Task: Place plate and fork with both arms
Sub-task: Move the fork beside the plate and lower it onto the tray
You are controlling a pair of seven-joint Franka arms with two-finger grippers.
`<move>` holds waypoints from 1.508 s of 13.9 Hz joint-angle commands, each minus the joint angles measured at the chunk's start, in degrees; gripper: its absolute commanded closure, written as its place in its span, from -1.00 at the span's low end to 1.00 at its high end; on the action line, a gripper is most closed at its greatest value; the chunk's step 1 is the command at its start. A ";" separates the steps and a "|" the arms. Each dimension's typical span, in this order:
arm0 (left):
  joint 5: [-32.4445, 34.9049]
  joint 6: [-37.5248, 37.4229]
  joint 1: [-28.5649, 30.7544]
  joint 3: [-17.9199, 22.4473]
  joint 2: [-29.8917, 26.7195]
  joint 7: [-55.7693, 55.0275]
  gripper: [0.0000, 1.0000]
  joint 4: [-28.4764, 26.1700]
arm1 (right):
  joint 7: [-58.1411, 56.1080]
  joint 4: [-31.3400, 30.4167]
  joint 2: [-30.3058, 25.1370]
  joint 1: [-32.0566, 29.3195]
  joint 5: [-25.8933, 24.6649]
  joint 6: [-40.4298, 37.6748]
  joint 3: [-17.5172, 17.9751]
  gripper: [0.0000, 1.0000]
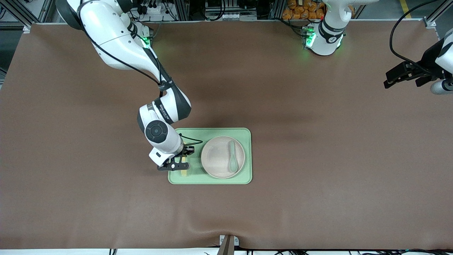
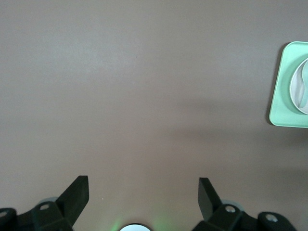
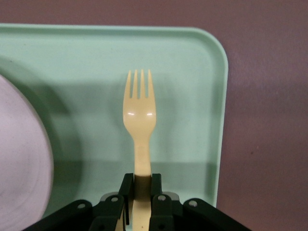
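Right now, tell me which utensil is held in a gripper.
The pale-yellow fork, clamped by the right gripper over the tray; the grey-green spoon lies on the plate.

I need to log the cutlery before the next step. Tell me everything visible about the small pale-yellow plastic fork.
The small pale-yellow plastic fork looks smooth and slightly glossy, with four short tines, a rounded head and a narrow handle. The right gripper is shut on its handle, holding it over the rectangular light-green tray, at the right arm's end of the tray, beside the round off-white plate. Its tines point toward the tray's edge nearest the front camera. Whether it touches the tray cannot be told.
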 commanded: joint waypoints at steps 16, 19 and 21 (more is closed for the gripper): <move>-0.71 1.30 0.12 -0.29 -0.64 -0.90 -1.00 -1.22 | 4.28 -4.07 0.42 0.97 1.25 6.09 0.37 0.86; -0.71 1.30 0.21 -0.29 -0.64 -0.90 -1.00 -1.22 | 3.84 -3.72 0.42 0.79 1.34 5.75 0.37 0.49; -0.71 1.39 0.21 -0.29 -0.64 -0.81 -1.00 -1.31 | 3.49 -3.55 -0.02 0.35 1.34 5.48 0.46 -0.44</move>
